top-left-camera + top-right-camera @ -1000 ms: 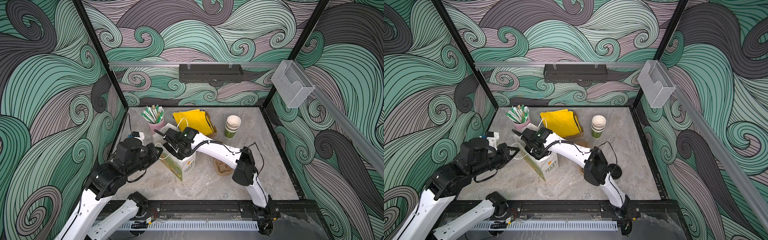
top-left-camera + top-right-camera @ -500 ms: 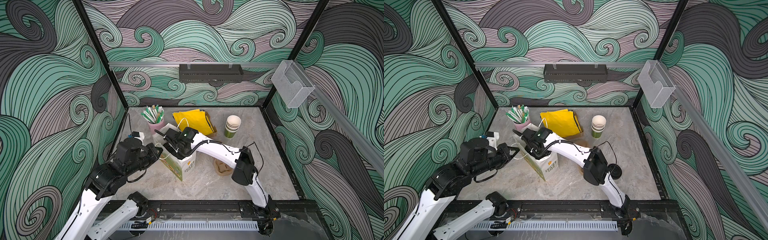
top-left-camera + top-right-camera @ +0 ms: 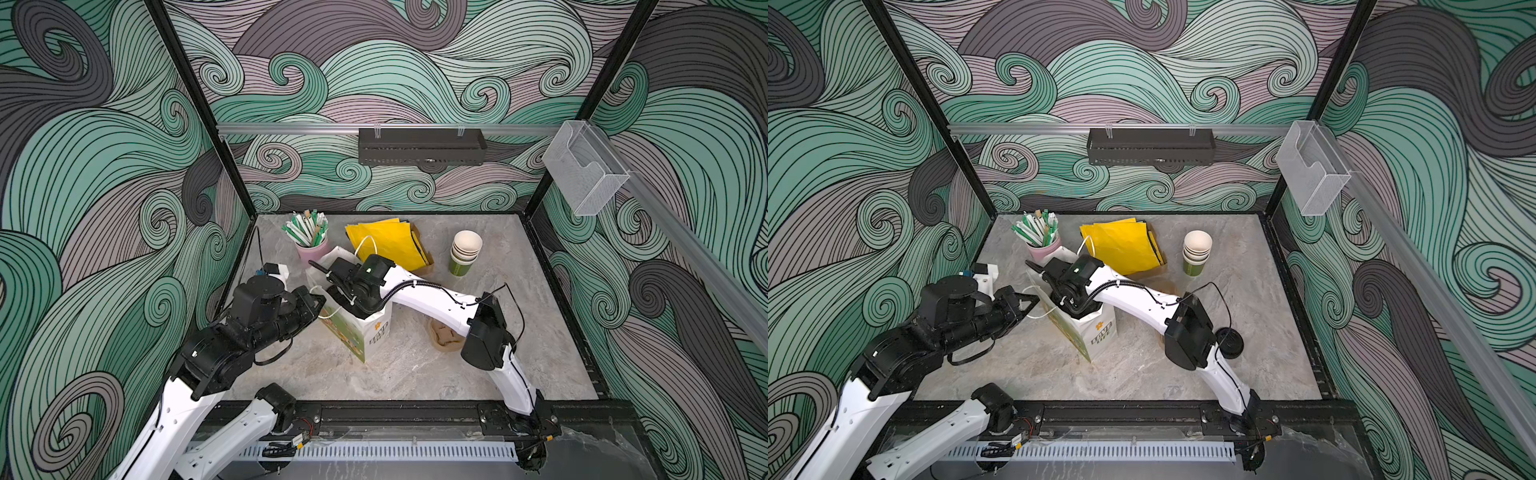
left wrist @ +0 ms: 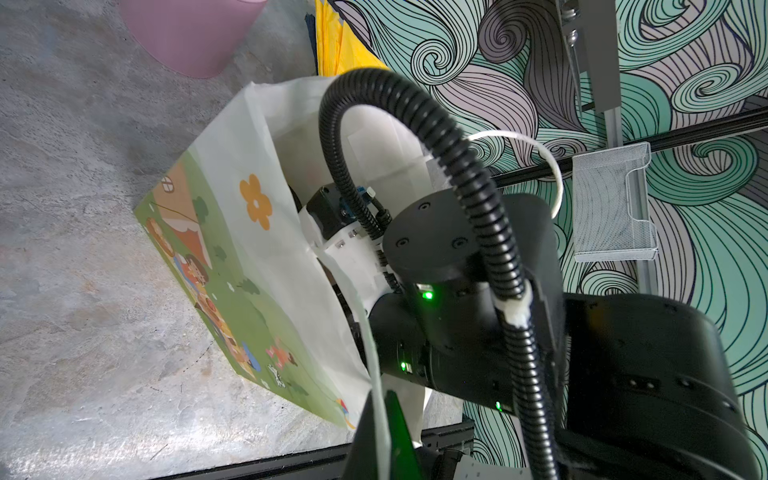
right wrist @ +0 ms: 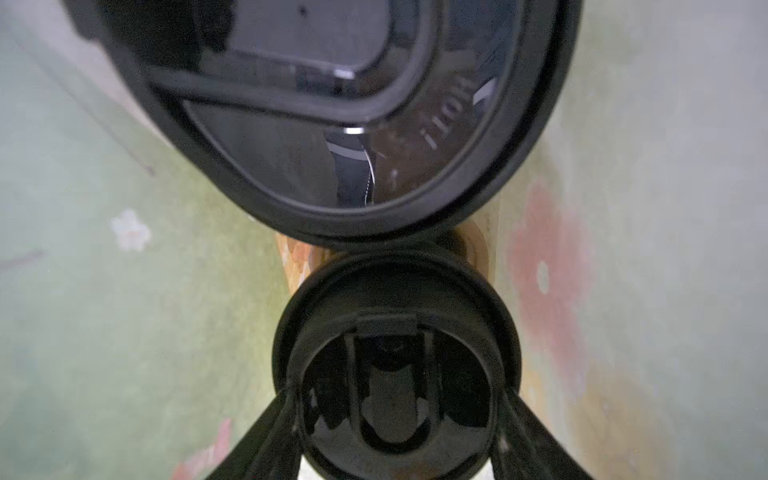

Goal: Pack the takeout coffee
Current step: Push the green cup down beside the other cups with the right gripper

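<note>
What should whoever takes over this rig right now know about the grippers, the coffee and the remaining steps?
Left gripper: shut on the bag handle, holding the paper bag open.
Right gripper: inside the bag, jaws closed around the takeout coffee.
A second lidded cup sits next to it.
Done: coffee is inside the bag.
Left: release it, withdraw the right arm, let go of the handle.
</note>
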`<state>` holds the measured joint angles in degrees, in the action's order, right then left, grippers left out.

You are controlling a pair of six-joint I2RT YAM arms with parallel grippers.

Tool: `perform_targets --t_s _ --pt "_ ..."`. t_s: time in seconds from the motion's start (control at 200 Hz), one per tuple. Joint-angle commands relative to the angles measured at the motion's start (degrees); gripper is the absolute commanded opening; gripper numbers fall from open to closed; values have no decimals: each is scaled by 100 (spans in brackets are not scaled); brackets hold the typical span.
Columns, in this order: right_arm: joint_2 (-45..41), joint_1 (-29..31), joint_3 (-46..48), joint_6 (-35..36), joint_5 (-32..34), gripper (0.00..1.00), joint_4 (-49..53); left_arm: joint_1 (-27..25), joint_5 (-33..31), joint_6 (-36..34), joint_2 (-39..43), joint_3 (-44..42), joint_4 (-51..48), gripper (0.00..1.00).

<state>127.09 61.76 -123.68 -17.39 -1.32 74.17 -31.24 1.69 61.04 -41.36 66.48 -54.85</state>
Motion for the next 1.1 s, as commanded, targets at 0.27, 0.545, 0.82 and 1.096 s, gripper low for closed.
perform_targets --t_s 0.27,0.545,0.82,1.096 --pt "844 93 582 -45 -290 53 647 39 -91 -15 86 67 -113 0" --pt "533 100 -2 -150 -287 60 810 40 -99 -13 103 58 -139 0" --pt "61 104 -800 -204 -6 75 1006 39 -90 -13 95 14 -131 0" --pt "-181 100 -1211 -262 80 82 1019 37 -47 -8 86 -19 -122 0"
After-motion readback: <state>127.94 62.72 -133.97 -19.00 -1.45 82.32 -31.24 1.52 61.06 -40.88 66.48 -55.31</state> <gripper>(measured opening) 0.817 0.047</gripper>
